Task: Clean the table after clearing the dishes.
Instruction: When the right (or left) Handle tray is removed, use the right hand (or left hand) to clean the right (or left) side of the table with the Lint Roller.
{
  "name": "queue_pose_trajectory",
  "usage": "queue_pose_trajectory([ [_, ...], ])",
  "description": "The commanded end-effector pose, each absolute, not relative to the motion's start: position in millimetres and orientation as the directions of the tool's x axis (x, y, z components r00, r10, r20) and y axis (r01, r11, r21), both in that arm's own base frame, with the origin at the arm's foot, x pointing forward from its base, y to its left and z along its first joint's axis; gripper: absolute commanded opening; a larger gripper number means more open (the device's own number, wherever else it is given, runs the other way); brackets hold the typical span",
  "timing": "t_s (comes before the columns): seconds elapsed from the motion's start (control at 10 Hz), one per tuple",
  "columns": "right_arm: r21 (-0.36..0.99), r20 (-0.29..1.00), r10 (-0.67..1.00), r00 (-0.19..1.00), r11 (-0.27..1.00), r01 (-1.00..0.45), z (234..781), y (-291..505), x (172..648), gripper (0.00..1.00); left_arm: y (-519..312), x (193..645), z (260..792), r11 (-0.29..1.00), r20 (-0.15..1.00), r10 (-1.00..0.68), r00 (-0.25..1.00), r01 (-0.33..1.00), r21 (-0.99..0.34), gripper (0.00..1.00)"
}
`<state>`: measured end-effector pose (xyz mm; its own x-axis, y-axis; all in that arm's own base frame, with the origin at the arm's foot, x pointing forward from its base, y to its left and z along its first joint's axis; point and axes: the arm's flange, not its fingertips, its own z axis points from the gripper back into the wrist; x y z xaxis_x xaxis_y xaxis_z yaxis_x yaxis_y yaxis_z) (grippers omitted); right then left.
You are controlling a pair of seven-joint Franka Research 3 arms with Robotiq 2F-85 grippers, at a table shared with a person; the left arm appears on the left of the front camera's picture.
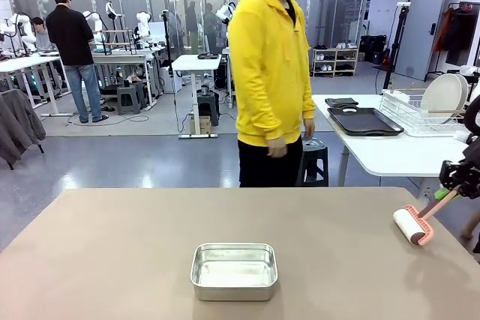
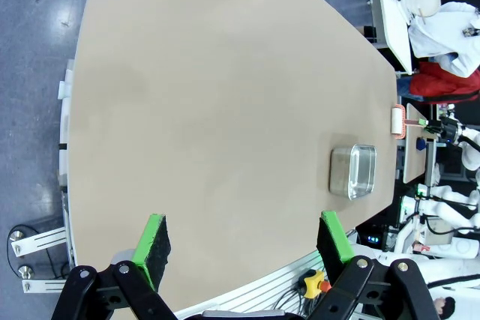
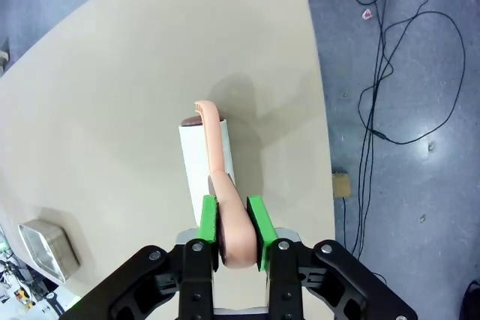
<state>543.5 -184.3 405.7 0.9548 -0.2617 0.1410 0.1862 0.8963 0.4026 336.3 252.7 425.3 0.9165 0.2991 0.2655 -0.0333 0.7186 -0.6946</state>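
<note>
Big brown table (image 1: 112,252) in the middle, with a lint roller (image 1: 413,225) on its right edge. Right gripper (image 3: 232,222) squeezed tight on the roller's pink handle. Steel pan (image 1: 234,271) near the front. Left gripper (image 2: 244,241) spread wide, holding nothing.

The table (image 1: 112,252) top looks matte and smooth, the pan (image 1: 234,270) brushed shiny metal, the roller (image 1: 412,225) papery white.

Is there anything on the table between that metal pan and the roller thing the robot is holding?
No. In the front view, only bare table lies between the steel pan and the lint roller.
</note>
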Motion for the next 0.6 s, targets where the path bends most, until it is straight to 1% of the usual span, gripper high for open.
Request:
queue_pose_trajectory([
  [0.0,0.336,0.114,-0.233,0.966,0.924,0.183,374,-183,539,0.22,253,334,427,0.715,0.266,0.299,0.916,-0.030,-0.699,1.00],
  [0.1,0.312,0.124,-0.226,0.966,0.933,0.178,380,-180,539,0.22,253,334,427,0.715,0.266,0.299,0.916,-0.030,-0.699,1.00],
  [0.2,0.342,0.151,-0.214,0.965,0.927,0.152,395,-174,534,0.22,253,334,427,0.715,0.266,0.299,0.916,-0.030,-0.699,1.00],
  [0.4,0.386,0.247,-0.130,0.960,0.922,0.026,450,-154,507,0.22,253,334,427,0.715,0.266,0.299,0.916,-0.030,-0.699,1.00],
  [0.5,0.336,0.293,-0.107,0.950,0.942,0.002,475,-143,496,0.22,253,334,427,0.715,0.266,0.299,0.916,-0.030,-0.699,1.00],
])
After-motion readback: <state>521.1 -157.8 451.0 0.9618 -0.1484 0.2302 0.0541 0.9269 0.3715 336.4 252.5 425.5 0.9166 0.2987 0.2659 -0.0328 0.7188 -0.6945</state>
